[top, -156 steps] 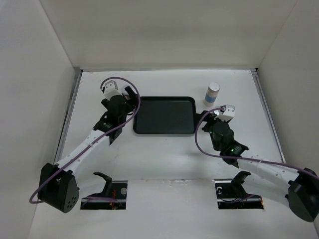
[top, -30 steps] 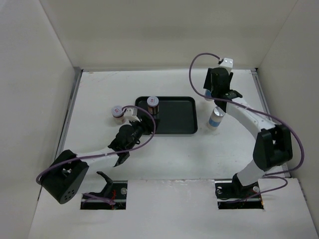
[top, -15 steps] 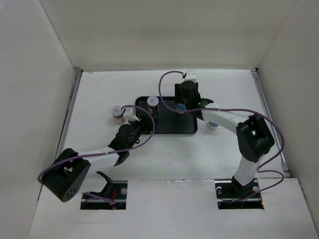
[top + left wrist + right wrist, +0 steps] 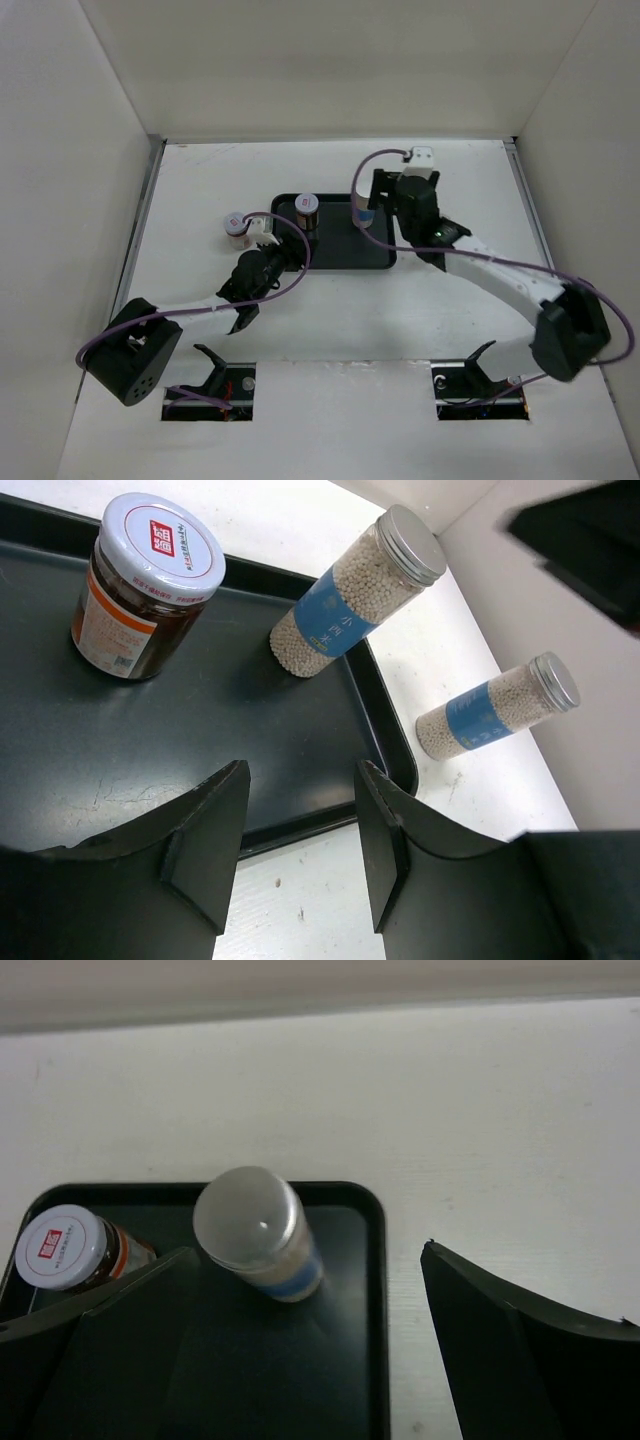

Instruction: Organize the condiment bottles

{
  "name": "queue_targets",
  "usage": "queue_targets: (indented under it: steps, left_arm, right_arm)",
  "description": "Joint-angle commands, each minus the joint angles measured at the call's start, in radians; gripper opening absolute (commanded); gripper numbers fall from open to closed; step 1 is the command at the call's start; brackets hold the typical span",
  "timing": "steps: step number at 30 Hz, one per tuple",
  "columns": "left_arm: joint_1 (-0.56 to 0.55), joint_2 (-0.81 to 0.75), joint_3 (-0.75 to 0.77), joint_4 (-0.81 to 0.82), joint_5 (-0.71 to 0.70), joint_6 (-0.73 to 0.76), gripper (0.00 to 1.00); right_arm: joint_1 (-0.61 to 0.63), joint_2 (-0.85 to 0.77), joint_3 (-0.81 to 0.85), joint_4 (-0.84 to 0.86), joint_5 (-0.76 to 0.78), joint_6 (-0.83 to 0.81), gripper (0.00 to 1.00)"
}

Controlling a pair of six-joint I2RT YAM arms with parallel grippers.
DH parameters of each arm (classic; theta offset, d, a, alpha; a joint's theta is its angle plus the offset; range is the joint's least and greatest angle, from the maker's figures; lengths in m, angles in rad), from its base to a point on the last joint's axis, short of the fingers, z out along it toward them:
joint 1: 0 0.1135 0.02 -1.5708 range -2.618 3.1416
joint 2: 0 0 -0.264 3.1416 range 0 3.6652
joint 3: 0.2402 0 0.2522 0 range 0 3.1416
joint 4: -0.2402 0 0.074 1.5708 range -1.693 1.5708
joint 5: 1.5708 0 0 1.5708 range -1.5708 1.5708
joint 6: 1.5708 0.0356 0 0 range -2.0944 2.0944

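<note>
Black and spread apart with nothing between its fingers, the left pincer (image 4: 298,845) hung low over the near left edge of the tray (image 4: 345,245), at centre-left of the overhead view. White worktop (image 4: 330,310) carried that flat black tray in the middle of the frame. Off the tray's right side, on the worktop, stood one blue-banded bottle (image 4: 497,708) filled with pale beads. The left wrist view showed it, but the right arm hid it in the overhead view. Left of the tray and near it, one brown jar (image 4: 237,225) with a pale cap stood on the worktop. The second brown jar (image 4: 148,585) stood upright inside the tray at its upper left corner, its white cap printed with a red mark. Further right, by the tray's upper right corner, stood the other blue-banded bottle (image 4: 258,1230). The right pincer (image 4: 328,1256) was above it with its fingers wide apart. The bottle stood beyond their tips, closer to the finger at frame left in the right wrist view.
</note>
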Motion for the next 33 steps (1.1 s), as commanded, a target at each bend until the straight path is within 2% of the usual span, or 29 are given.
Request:
queue_targets:
  steps: [1,4,7,11,18,22,25,26,29,33]
  left_arm:
    - [0.000,-0.005,-0.006,0.063,0.006,-0.009,0.44]
    - [-0.006,-0.009,-0.004,0.063,0.004,-0.007,0.44]
    - [0.000,-0.009,-0.007,0.064,0.000,-0.010,0.45]
    - [-0.006,-0.023,-0.011,0.067,0.000,-0.010,0.45]
    - [0.005,-0.077,-0.030,0.069,-0.002,-0.010,0.45]
    - [0.009,-0.149,-0.056,0.081,-0.011,-0.009,0.45]
    - [0.014,-0.253,-0.105,0.116,-0.057,-0.004,0.44]
    - [0.017,-0.300,-0.121,0.120,-0.074,-0.004,0.45]
    - [0.023,-0.443,-0.153,0.107,-0.126,-0.001,0.46]
    - [0.043,-0.604,-0.181,0.005,-0.293,-0.013,0.49]
  right_arm:
    - [-0.013,-0.206,-0.124,0.054,0.145,0.031,1.00]
    - [-0.065,-0.369,-0.275,-0.002,0.270,0.077,1.00]
    - [-0.133,-0.418,-0.326,-0.106,0.265,0.146,1.00]
    - [-0.194,-0.368,-0.324,-0.160,0.131,0.195,1.00]
    - [-0.245,-0.248,-0.301,-0.088,0.021,0.203,1.00]
    - [-0.248,-0.217,-0.284,-0.084,0.021,0.195,0.69]
    - [-0.245,-0.285,-0.281,-0.091,0.070,0.184,0.50]
    - [-0.233,-0.318,-0.277,-0.091,0.093,0.166,0.47]
    - [-0.155,-0.394,-0.243,-0.093,0.123,0.123,0.46]
    - [-0.009,-0.359,-0.159,-0.085,0.086,0.118,0.47]
